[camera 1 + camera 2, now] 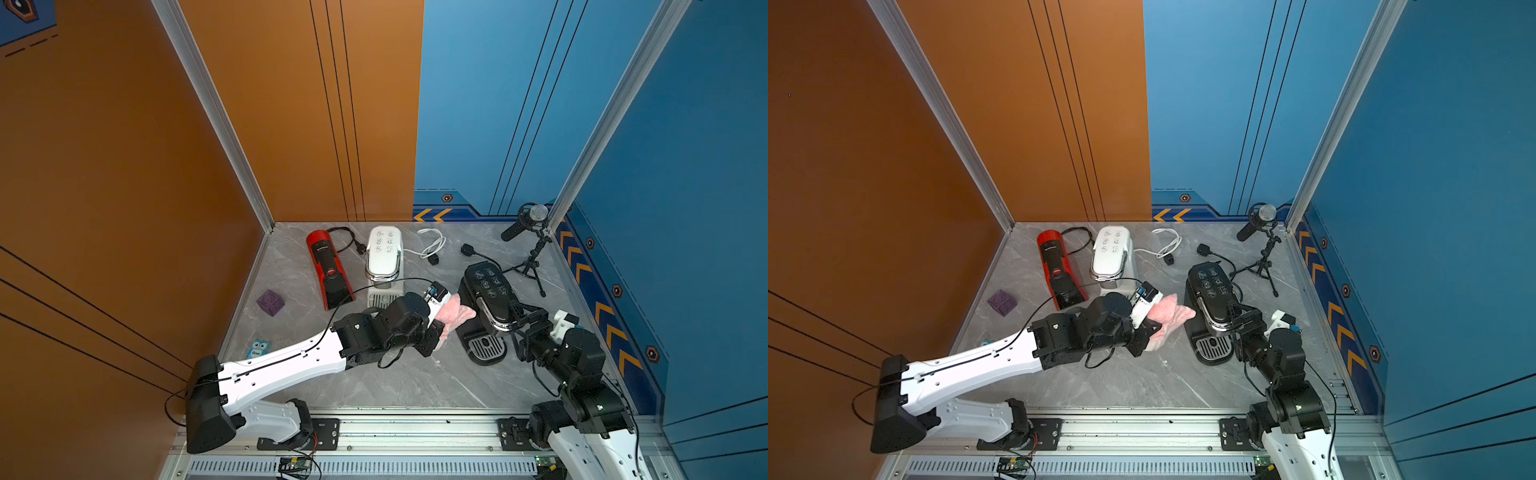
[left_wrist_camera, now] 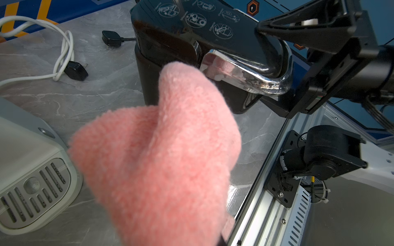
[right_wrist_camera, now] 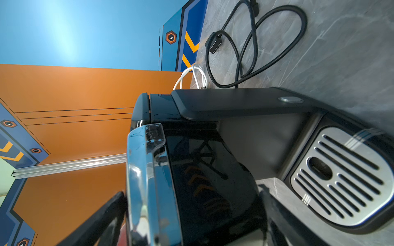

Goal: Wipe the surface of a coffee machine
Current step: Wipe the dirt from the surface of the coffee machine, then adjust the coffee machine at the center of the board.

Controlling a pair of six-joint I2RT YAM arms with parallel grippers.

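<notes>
Cloth (image 1: 453, 312) beside coffee machine (image 1: 488, 291), tray (image 1: 486, 348) robotward

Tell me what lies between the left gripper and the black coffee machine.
Only the pink cloth, clamped in the left gripper, its tip at the black machine's side; both top views and the left wrist view show it.

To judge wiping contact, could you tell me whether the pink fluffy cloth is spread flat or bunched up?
Bunched up: the pink fluffy cloth sticks out in lumpy folds from the shut left tool.

Front tabletop (image 1: 415, 382) open; black coffee machine (image 1: 488, 293), white machine (image 1: 383, 254) crowd middle.
</notes>
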